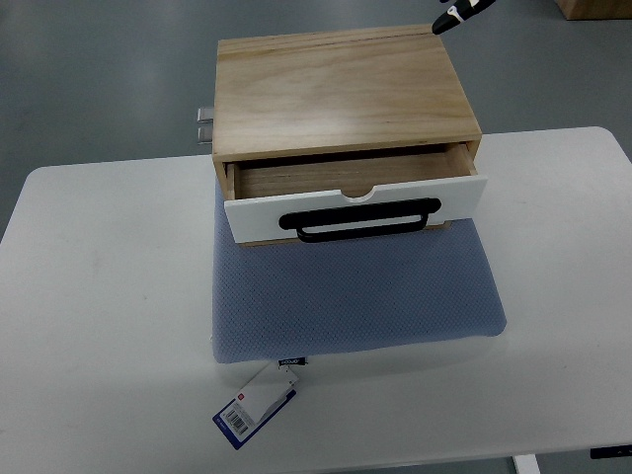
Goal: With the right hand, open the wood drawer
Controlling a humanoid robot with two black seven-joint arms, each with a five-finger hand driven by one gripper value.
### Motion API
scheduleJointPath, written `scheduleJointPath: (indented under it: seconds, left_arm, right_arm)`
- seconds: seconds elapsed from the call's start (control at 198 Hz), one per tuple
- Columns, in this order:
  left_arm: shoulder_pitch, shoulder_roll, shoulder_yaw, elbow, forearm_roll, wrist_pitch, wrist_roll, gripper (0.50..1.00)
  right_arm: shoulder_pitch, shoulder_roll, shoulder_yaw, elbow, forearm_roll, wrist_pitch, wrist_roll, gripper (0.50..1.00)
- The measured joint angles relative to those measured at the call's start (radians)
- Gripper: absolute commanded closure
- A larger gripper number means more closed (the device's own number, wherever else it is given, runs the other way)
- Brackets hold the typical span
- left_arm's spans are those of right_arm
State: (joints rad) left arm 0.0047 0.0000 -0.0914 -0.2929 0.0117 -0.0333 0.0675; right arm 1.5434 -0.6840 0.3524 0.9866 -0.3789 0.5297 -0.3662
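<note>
A white table (99,296) carries a blue mat (355,296) with the wood drawer (355,202) partly pulled out of its box (341,94). Only the tip of a robot hand is in view, so the fingers' state cannot be told. To finish well, the right hand should hook the black handle (360,219) and pull straight toward the robot.

Box (341,89) sits mid-table, rear half; drawer (355,197) stands pulled out partway, front panel and black handle (357,219) jutting toward the near side. Blue mat (355,291) fills the ground ahead of it; tag (254,407) lies past its near-left corner. Table (109,296) bare and open left and right of the box. A dark object (459,15) hangs above the box's far-right corner.
</note>
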Motion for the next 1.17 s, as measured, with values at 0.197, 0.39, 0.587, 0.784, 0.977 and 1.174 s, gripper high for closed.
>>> scheduleJointPath:
  seconds: [0.197,0.39,0.587,0.784,0.977,1.174]
  left_arm:
    - [0.0,0.0,-0.001,0.0,0.0,0.0,0.0,0.5]
    - [0.0,0.0,-0.002,-0.003,-0.001,0.0,0.0,0.5]
    - [0.0,0.0,-0.002,-0.006,-0.001,0.0,0.0,0.5]
    - [0.0,0.0,-0.002,-0.006,0.0,0.0,0.0,0.5]
    - [0.0,0.0,-0.002,-0.006,0.0,-0.001,0.0,0.5]
    - [0.0,0.0,-0.002,-0.006,-0.001,-0.001,0.0,0.5]
  right_arm:
    - [-0.19,0.074,0.199,-0.103,0.009,-0.24,0.16,0.556]
    - [-0.369,0.189,0.405,-0.188,0.021,-0.489,0.327,0.556]
    - [-0.546,0.325,0.663,-0.273,0.157,-0.529,0.425,0.556]
    - [-0.651,0.438,0.842,-0.325,0.268,-0.491,0.516,0.556]
    - [-0.683,0.492,0.935,-0.416,0.28,-0.364,0.525,0.556]
    - [-0.715,0.515,0.973,-0.473,0.281,-0.261,0.526,0.556]
